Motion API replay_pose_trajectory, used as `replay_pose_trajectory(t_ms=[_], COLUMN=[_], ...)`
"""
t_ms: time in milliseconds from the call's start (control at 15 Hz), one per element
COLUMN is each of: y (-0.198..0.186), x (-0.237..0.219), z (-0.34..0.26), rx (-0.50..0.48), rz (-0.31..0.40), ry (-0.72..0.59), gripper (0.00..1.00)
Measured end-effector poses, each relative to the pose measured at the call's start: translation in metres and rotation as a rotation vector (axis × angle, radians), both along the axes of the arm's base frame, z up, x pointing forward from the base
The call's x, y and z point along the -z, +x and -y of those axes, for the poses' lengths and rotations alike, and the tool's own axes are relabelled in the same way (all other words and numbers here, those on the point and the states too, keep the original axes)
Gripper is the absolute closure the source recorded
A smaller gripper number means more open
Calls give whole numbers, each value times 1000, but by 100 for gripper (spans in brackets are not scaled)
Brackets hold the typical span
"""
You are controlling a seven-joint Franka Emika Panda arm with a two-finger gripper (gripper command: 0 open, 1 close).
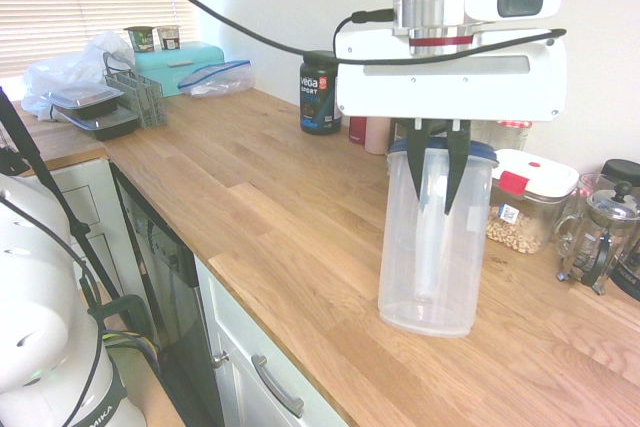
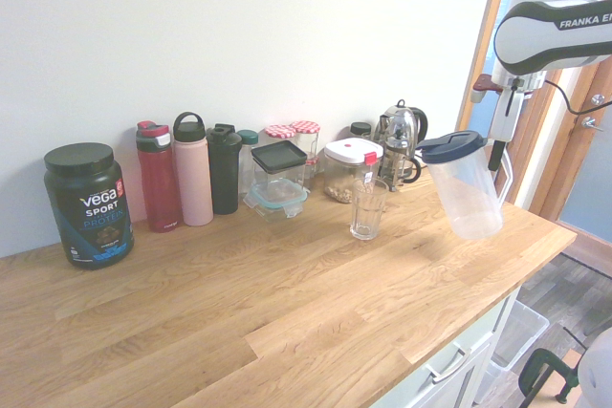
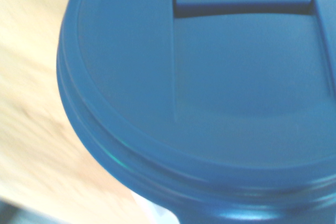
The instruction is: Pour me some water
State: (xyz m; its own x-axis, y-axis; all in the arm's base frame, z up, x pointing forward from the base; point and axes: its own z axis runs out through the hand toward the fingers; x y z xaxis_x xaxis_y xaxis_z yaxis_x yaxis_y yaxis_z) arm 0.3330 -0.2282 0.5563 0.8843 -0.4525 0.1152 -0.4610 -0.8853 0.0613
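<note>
A clear plastic pitcher (image 2: 464, 188) with a blue lid (image 3: 210, 87) hangs tilted just above the wooden counter (image 2: 287, 312), near its right end. My gripper (image 1: 437, 172) comes down from above and is shut on the pitcher's handle; its dark fingers (image 1: 455, 162) show against the pitcher (image 1: 435, 247). An empty drinking glass (image 2: 368, 207) stands on the counter a short way left of the pitcher. I cannot make out any water inside the pitcher. The lid fills the wrist view.
Along the wall stand a black Vega tub (image 2: 86, 203), three bottles (image 2: 191, 169), lidded food containers (image 2: 352, 167) and a French press (image 2: 400, 140). The counter's front edge (image 2: 478, 303) runs close below the pitcher. Boxes and bags (image 1: 100, 97) sit at the far end.
</note>
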Motion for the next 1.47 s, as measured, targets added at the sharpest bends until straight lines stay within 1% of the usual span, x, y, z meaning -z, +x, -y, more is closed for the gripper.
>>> replay_pose_trajectory(t_ms=[200, 333, 467, 533, 667, 733, 800, 867, 1000, 1067, 1133, 1267, 1400, 1467], y=[5, 8, -6, -16, -40, -53, -65, -74, -80, -79, -76, -70, -64, -63], x=[-2, 18, 49, 57, 57, 54, 55, 56, 39, 32, 25, 17, 23, 28], z=[-8, -6, -5, -8, -19, -27, -38, -52, -91, -113, -140, -203, -272, -306], rx=[29, 68, 128, 154, 199, 219, 250, 294, 359, 374, 374, 335, 288, 280], rz=[142, 236, 310, 343, 415, 436, 431, 399, 338, 335, 347, 367, 379, 397], ry=[105, 146, 166, 170, 168, 159, 152, 148, 130, 114, 109, 121, 134, 137], gripper=[100, 100, 100, 100, 100, 100, 100, 100, 100, 100, 100, 100, 100, 100])
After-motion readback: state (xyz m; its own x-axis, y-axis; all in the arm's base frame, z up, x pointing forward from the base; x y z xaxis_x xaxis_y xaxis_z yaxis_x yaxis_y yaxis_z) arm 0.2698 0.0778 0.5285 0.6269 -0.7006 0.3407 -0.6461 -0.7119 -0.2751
